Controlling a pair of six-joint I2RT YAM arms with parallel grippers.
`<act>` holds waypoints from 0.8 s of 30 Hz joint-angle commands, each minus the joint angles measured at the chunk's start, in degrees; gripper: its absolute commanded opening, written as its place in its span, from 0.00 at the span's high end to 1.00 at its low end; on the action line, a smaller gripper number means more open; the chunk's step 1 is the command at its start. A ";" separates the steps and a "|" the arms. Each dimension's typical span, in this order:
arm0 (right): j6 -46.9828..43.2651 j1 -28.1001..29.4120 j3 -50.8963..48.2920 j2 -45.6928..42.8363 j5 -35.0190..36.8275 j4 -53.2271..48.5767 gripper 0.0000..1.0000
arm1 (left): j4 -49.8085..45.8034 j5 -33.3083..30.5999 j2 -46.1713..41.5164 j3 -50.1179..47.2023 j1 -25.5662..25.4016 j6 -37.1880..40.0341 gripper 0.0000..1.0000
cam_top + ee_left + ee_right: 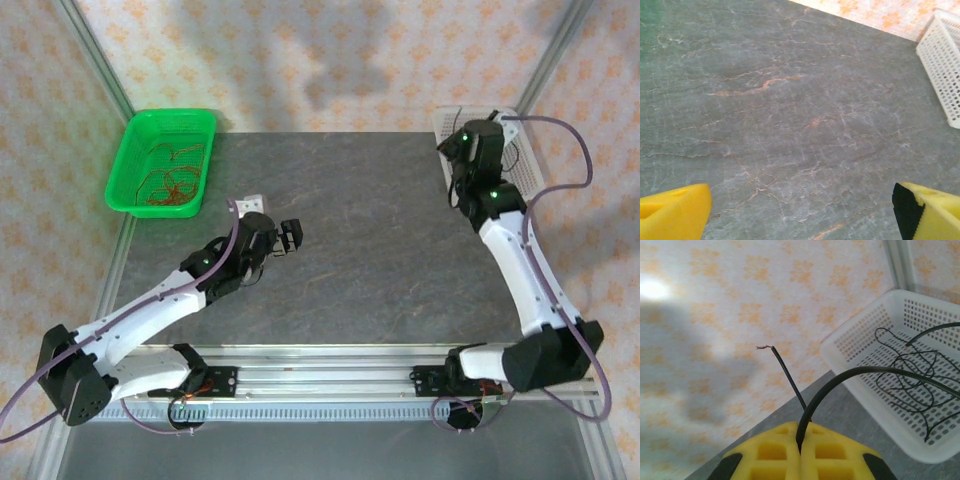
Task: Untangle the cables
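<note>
1. The grey stone-patterned table point(380, 250) carries both arms. The left arm point(150, 310) reaches toward the table centre. The right arm point(525, 270) reaches to the far right corner.
2. The green basket point(120, 170) stands at the far left corner. The white basket point(880, 405) stands at the far right corner.
3. The left gripper point(800, 210) hangs over bare table, well apart from both baskets. Its yellow fingers point(675, 212) are spread wide and hold nothing.
4. The right gripper point(801, 440) is at the left edge of the white basket. Its fingers are pressed together, pinching a black cable point(840, 377).
5. One strand of that cable rises to a bare tip. Another strand arches right over the white basket.
6. More black cables point(910, 375) lie tangled in the white basket. The red cables point(168, 182) lie tangled in the green basket.
</note>
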 commanded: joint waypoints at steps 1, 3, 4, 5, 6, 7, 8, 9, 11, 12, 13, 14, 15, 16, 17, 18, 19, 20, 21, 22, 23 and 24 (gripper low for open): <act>-1.98 -4.70 3.71 4.87 -7.66 2.77 1.00 | 0.69 -0.18 -2.29 -0.70 -0.55 -0.23 0.06; -1.19 -7.77 4.97 8.47 -10.49 4.11 1.00 | 1.35 0.15 -3.13 -1.31 -0.69 -0.01 0.06; -0.74 -9.39 5.66 10.57 -11.77 4.74 1.00 | 1.65 0.30 -3.45 -1.60 -0.68 0.05 0.06; -0.36 -10.63 6.54 12.49 -12.88 5.02 1.00 | 1.81 0.45 -3.71 -1.84 -0.79 0.16 0.06; 0.19 -12.05 7.55 14.84 -14.22 5.36 1.00 | 2.00 0.61 -3.98 -2.15 -0.77 0.24 0.06; 0.53 -13.15 8.73 17.23 -15.31 5.44 1.00 | 2.27 0.81 -4.15 -2.44 -0.83 0.42 0.06; 0.97 -13.99 9.74 19.22 -16.05 5.67 1.00 | 2.43 0.89 -4.26 -2.57 -0.87 0.47 0.06; 1.44 -14.92 10.93 21.51 -16.80 5.82 1.00 | 2.77 1.02 -4.46 -2.89 -0.93 0.55 0.06; 1.90 -16.03 13.45 25.72 -18.19 5.80 1.00 | 3.45 1.31 -4.70 -3.19 -0.94 0.74 0.06; 2.14 -16.35 14.92 27.98 -18.41 5.44 1.00 | 3.81 1.48 -4.84 -3.44 -1.03 0.87 0.06; 2.17 -16.58 16.45 30.13 -18.45 4.93 1.00 | 4.17 1.51 -4.99 -3.66 -1.07 1.06 0.06; 2.28 -16.70 17.82 31.92 -18.46 4.38 1.00 | 4.47 1.53 -5.17 -3.79 -1.03 1.20 0.05; 2.38 -16.80 19.40 34.09 -18.65 3.95 1.00 | 4.81 1.42 -5.25 -3.92 -1.05 1.37 0.05; 2.47 -16.86 20.66 36.07 -18.87 3.57 1.00 | 4.96 1.45 -5.32 -4.08 -1.03 1.52 0.06; 2.48 -16.89 21.90 37.85 -19.11 3.30 1.00 | 5.11 1.41 -5.39 -4.15 -1.10 1.70 0.06; 2.49 -16.97 23.38 39.89 -19.28 2.87 1.00 | 5.32 1.37 -5.49 -4.21 -1.12 1.93 0.06; 2.39 -16.97 24.88 41.83 -19.34 2.37 1.00 | 5.38 1.27 -5.58 -4.29 -1.12 2.13 0.05; 2.39 -16.97 26.16 43.53 -19.41 1.58 1.00 | 5.46 1.22 -5.72 -4.38 -1.12 2.15 0.05; 2.50 -16.97 27.54 45.39 -19.52 0.66 1.00 | 5.55 1.17 -5.87 -4.50 -1.12 2.15 0.05; 2.48 -16.93 28.67 47.07 -19.50 0.01 1.00 | 5.47 1.03 -6.02 -4.54 -1.12 2.15 0.05; 2.65 -16.95 29.38 48.25 -19.66 -0.26 1.00 | 5.50 0.93 -6.19 -4.71 -1.12 2.15 0.06; 2.82 -17.05 29.88 49.52 -19.80 -0.38 1.00 | 5.48 0.76 -6.44 -4.89 -1.12 2.15 0.06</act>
